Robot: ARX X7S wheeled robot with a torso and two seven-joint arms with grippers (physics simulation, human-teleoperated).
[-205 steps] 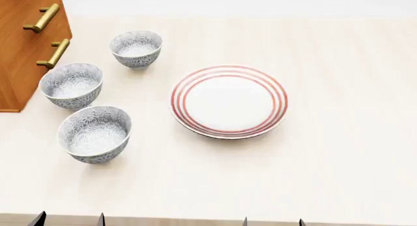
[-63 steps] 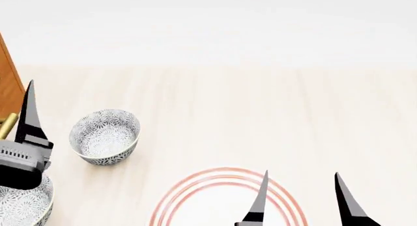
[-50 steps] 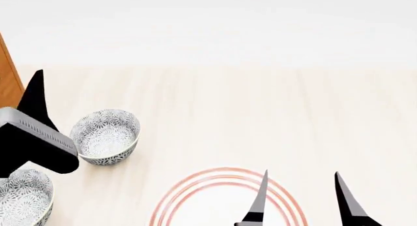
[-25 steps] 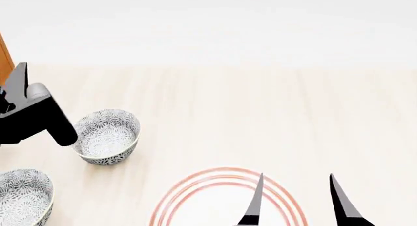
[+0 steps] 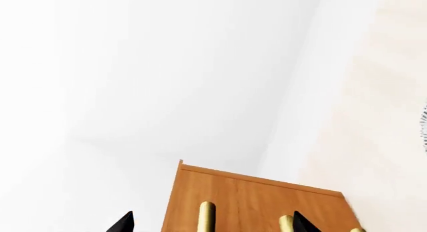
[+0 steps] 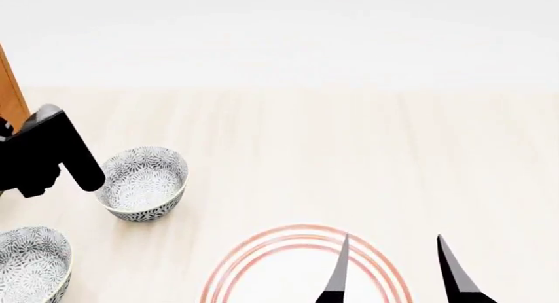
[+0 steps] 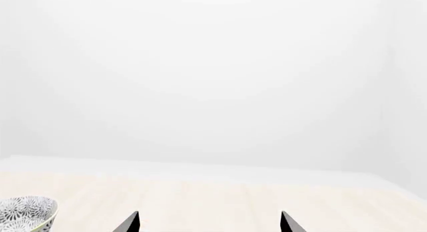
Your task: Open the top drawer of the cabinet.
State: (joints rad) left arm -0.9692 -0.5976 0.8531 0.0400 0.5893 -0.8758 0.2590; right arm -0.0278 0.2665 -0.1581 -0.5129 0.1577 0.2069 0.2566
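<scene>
Pale table; left gripper (image 5: pixel 210 227) open facing cabinet (image 5: pixel 257 202), probably between handles, could grab the lower one. Right gripper (image 6: pixel 393 267) open.

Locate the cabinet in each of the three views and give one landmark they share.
Left wrist view: the cabinet fills the lower middle, with brass handles at the bottom edge.
Head view: only a thin orange-brown strip shows at the left edge, above the left pincer's dark body.
Right wrist view: not in it.
Shared landmark: the pale wooden tabletop, seen in all three views.
</scene>
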